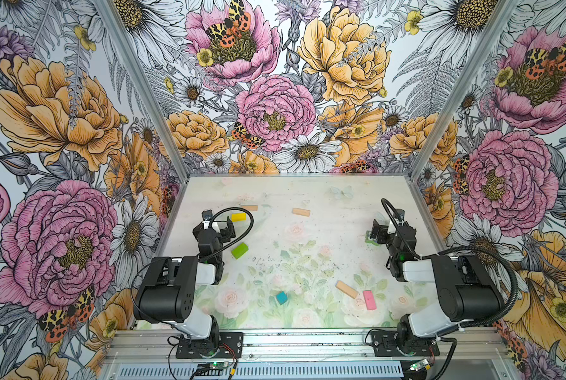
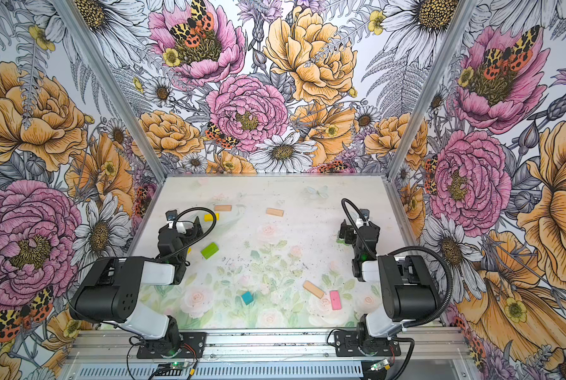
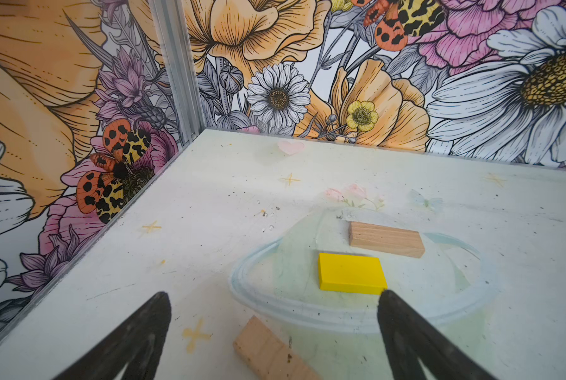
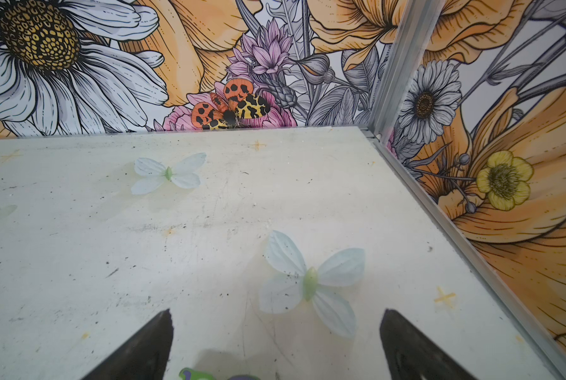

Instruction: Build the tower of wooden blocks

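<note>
Since no block sits on another yet, the wood block tower is not started: the wood blocks lie flat and scattered on the table, most well apart. Left pincer is spread wide, empty, low over the far left, its jaws straddling a bare tan plank. That reads as a pre-grasp pose for a first piece. Yellow bar lies just past one fingertip, second tan plank just beyond it. Right pincer is also wide apart, holding nothing, over bare table at far right. Only the small green figure peeks in under it, not a block.

In a top view: third tan plank far middle, lime green block left of centre, teal cube near middle, fourth tan plank and pink slab close together near right.

Tan pieces are raw wood with visible grain. Coloured ones have matte paint. All are crisp-edged and flat-faced, so they should stack fine. The planks are thin, so a grip across the narrow width looks best. Table surface is scuffed, speckled, with a faded floral print
</note>
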